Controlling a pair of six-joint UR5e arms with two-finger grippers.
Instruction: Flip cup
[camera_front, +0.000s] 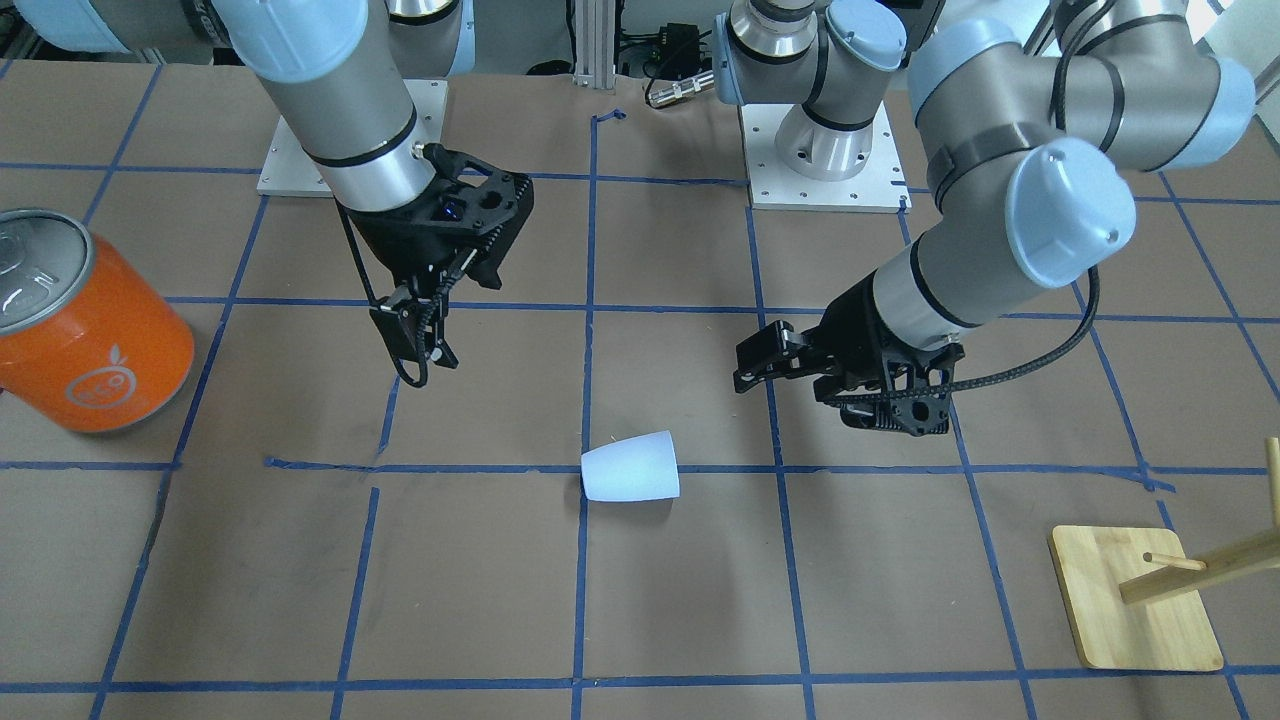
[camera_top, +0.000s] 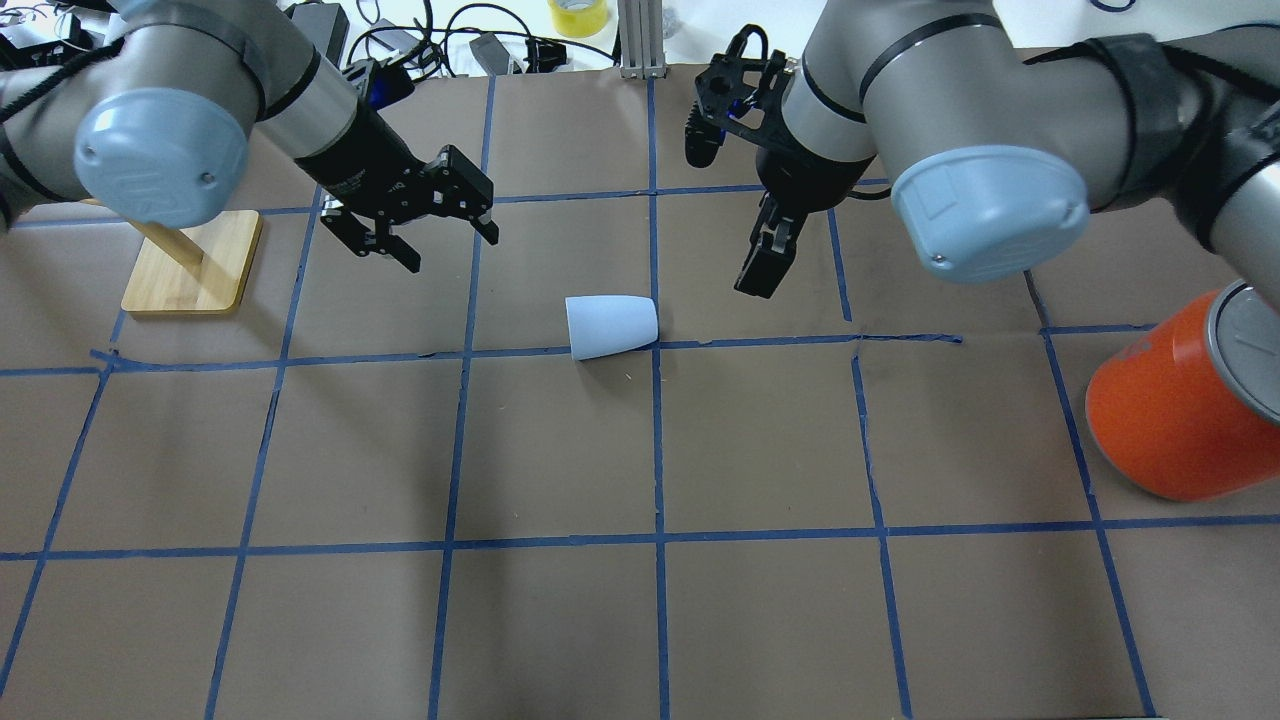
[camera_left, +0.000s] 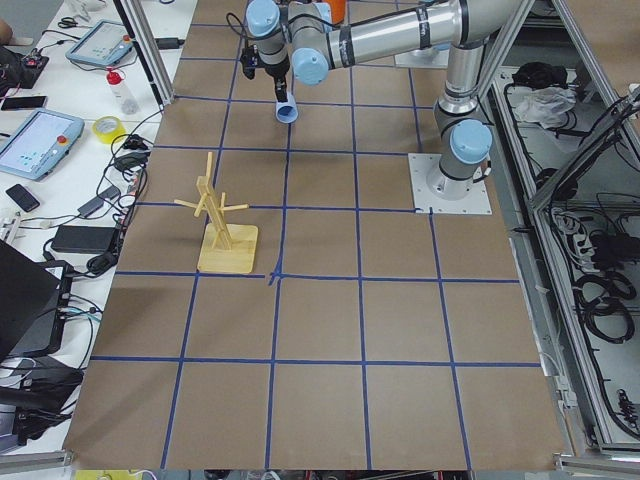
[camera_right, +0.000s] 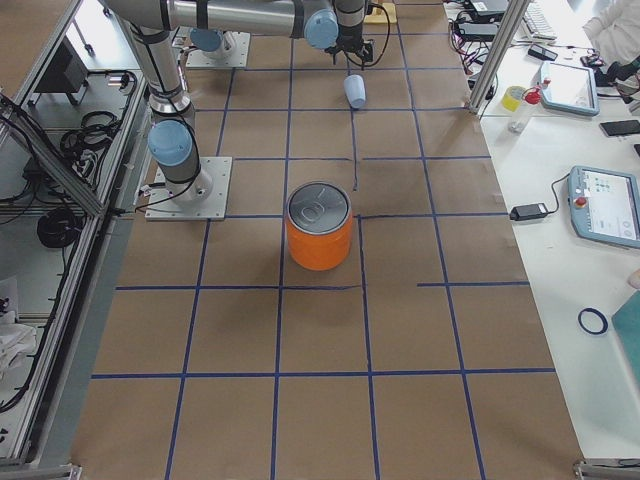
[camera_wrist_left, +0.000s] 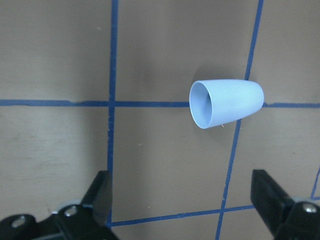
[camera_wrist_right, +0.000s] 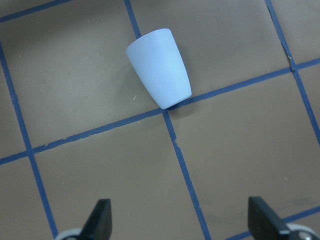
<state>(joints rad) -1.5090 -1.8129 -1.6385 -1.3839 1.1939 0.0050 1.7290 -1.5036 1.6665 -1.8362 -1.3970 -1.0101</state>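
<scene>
The pale bluish-white cup (camera_top: 611, 326) lies on its side on a blue tape line in the middle of the table, its mouth towards my left arm. It also shows in the front view (camera_front: 632, 467), the left wrist view (camera_wrist_left: 227, 102) and the right wrist view (camera_wrist_right: 160, 67). My left gripper (camera_top: 452, 250) is open and empty, hovering behind and to the left of the cup, apart from it. My right gripper (camera_top: 760, 275) is open and empty, hovering behind and to the right of the cup; the right wrist view shows both of its spread fingers (camera_wrist_right: 102, 217).
A large orange can (camera_top: 1180, 400) with a silver top stands at the table's right side. A wooden stand with pegs (camera_top: 190, 260) stands at the left, near my left arm. The table is brown with a blue tape grid.
</scene>
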